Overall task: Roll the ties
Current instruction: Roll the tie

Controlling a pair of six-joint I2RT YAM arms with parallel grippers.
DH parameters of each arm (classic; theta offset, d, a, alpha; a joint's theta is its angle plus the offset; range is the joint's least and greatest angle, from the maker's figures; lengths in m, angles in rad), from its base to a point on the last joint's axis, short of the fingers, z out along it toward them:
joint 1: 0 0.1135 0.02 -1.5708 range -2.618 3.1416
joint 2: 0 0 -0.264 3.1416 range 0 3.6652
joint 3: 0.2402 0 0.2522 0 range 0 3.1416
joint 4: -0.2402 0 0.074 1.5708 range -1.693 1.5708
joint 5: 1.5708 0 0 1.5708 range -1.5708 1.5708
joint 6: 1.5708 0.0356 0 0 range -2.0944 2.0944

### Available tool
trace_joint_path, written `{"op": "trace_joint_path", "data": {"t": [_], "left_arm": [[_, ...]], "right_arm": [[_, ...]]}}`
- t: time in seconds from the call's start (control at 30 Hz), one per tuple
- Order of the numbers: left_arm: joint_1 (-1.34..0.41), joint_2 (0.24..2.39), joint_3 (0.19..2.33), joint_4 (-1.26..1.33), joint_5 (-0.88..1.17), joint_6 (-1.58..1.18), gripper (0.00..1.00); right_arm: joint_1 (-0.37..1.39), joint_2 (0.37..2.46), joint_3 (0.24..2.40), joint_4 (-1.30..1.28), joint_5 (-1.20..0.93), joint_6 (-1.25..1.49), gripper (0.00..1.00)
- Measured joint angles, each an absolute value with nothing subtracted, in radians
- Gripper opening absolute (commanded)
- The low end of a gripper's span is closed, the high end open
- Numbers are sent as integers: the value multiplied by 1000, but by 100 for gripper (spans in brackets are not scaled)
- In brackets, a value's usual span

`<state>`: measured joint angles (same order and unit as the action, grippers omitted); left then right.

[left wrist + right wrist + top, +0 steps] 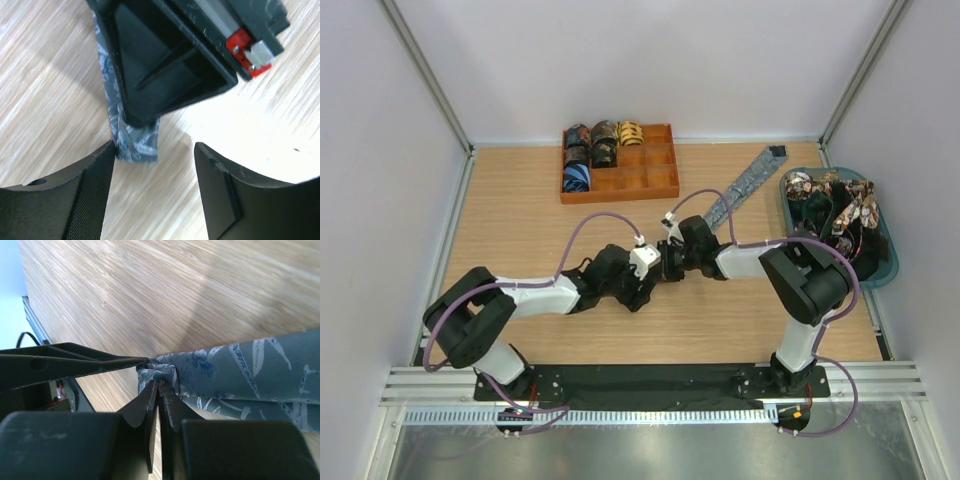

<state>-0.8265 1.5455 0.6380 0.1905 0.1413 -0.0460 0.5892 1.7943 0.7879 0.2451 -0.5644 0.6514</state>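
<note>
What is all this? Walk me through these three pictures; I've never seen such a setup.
Two robot arms, left and right, are bolted at a wooden table's near edge. Each ends in a two-finger gripper. The wide picture looks down from above; the other two come from a camera on each wrist. At the back sits an orange tray with rolled ties. At the right is a blue bin of loose ties. One grey-blue tie lies stretched on the table. The right gripper is pinched shut on its end. The left gripper stands open at that same end, gripping nothing.
</note>
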Motion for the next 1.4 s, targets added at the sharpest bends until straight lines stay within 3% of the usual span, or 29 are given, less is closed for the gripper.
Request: {"op": "trace_joint_path", "data": {"t": [0.33, 0.77, 0.83, 0.97, 1.1, 1.4], "left_arm": [[-781, 1536, 698, 95, 142, -71, 69], [-766, 1612, 727, 101, 187, -6, 62], [-766, 1621, 736, 103, 198, 6, 59], [-766, 1650, 765, 96, 219, 12, 41], [-770, 1659, 772, 97, 224, 10, 38], [-770, 1658, 766, 110, 206, -19, 35]], "right_arm": [[589, 1814, 854, 147, -624, 529, 13], [589, 1838, 877, 133, -687, 491, 13], [589, 1838, 878, 133, -690, 491, 13], [587, 1838, 879, 135, -682, 489, 13], [582, 1838, 879, 136, -674, 490, 14], [566, 1822, 854, 181, -637, 546, 29]]}}
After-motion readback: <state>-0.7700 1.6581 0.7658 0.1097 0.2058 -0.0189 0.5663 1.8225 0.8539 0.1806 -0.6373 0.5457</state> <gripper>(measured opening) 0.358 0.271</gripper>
